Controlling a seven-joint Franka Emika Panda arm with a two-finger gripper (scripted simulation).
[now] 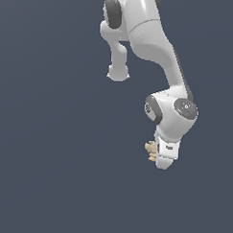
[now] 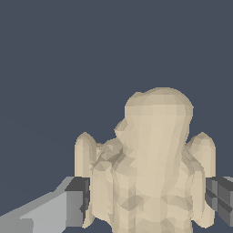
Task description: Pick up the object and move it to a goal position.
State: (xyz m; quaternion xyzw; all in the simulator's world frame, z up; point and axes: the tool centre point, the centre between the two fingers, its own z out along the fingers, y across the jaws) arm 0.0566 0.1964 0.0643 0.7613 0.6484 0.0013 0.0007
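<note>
My tool (image 2: pixel 148 200) pinches the knobbly beige object (image 2: pixel 152 173) only by its outer lobes (an uneven surface), so I fear it could slip or twist loose in transit.

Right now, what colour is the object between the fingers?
Plain beige-tan, no pattern. The object shows best in the wrist view, between the dark finger pads.

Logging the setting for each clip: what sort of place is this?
Apparently a bare simulated workspace, not a real room: a flat, featureless dark blue-grey background, a smoothly rendered white arm, and a faceted beige object between the gripper fingers.
</note>
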